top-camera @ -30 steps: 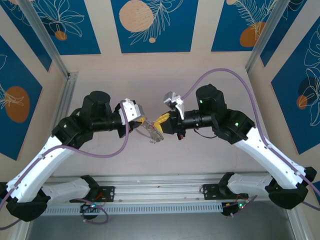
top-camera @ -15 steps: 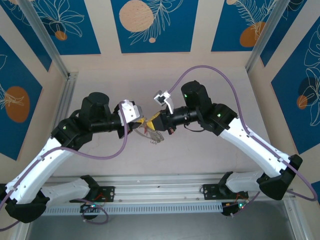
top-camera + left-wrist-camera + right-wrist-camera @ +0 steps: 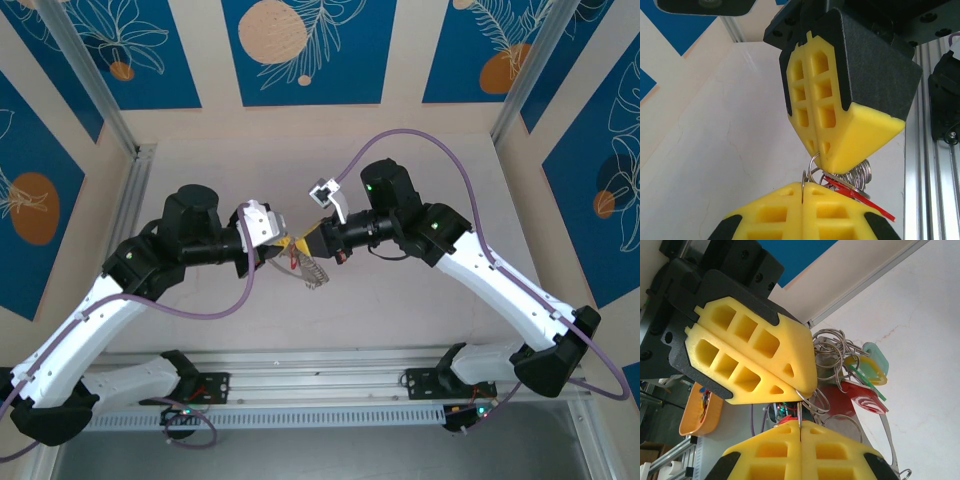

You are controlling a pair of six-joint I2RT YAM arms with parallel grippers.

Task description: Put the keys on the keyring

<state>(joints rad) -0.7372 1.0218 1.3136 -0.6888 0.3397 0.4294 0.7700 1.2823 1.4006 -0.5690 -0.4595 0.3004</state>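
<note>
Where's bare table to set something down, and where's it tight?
Crowded: centre, where left gripper and right gripper meet tip to tip on the keyring. Free: table strip between them and the back wall; strip between the keyring and the aluminium rail.

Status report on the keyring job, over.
Left gripper and right gripper both shut, tip to tip, pinching wire rings of the key bundle. Red key dangling among them. Keyring hangs below. No obstruction seen.

Left tool [image 3: 286, 243] meets right tool [image 3: 307, 240]; keyring [image 3: 313, 272] below.
</note>
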